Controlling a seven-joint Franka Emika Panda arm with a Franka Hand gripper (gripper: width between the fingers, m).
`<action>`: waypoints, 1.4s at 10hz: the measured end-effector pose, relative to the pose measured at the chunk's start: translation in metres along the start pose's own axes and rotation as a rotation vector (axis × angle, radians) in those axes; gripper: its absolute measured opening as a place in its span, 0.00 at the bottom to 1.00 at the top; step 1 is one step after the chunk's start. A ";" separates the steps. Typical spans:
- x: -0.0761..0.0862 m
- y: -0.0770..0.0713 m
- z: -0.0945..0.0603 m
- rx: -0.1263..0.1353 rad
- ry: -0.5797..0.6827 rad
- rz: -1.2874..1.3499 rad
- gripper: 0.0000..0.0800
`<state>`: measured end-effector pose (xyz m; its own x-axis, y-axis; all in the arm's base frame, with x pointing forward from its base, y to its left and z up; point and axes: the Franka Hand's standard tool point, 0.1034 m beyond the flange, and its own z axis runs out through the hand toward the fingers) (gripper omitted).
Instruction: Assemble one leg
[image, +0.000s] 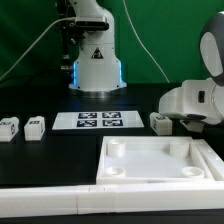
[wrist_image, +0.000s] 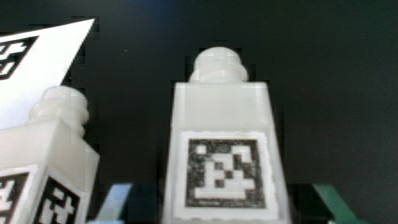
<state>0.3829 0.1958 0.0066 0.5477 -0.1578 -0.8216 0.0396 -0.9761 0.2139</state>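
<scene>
In the wrist view a leg (wrist_image: 222, 130), a white block with a tag on its face and a knob on its end, lies between my fingers. My gripper (wrist_image: 228, 205) is closed on the leg, and the fingertips (wrist_image: 121, 200) hold it on either side. A second leg (wrist_image: 54, 150) lies close beside it. In the exterior view my gripper (image: 185, 124) is low over the table at the right, next to one leg (image: 160, 121). The leg between my fingers is partly hidden under the hand there. Two more legs (image: 10, 126) (image: 35, 126) lie at the left.
The large white tray-like piece (image: 155, 175) with round corner sockets lies at the front. A white bar (image: 50, 176) adjoins it at the front left. The marker board (image: 100, 120) lies in the middle and shows in the wrist view (wrist_image: 36, 55). The robot base (image: 95, 60) stands behind.
</scene>
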 end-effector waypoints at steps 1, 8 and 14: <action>0.000 0.000 0.000 0.000 0.000 0.000 0.37; -0.026 0.025 -0.062 0.046 0.079 0.013 0.37; -0.043 0.054 -0.153 0.146 0.624 0.034 0.37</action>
<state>0.4896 0.1725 0.1345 0.9318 -0.1149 -0.3443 -0.0762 -0.9894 0.1238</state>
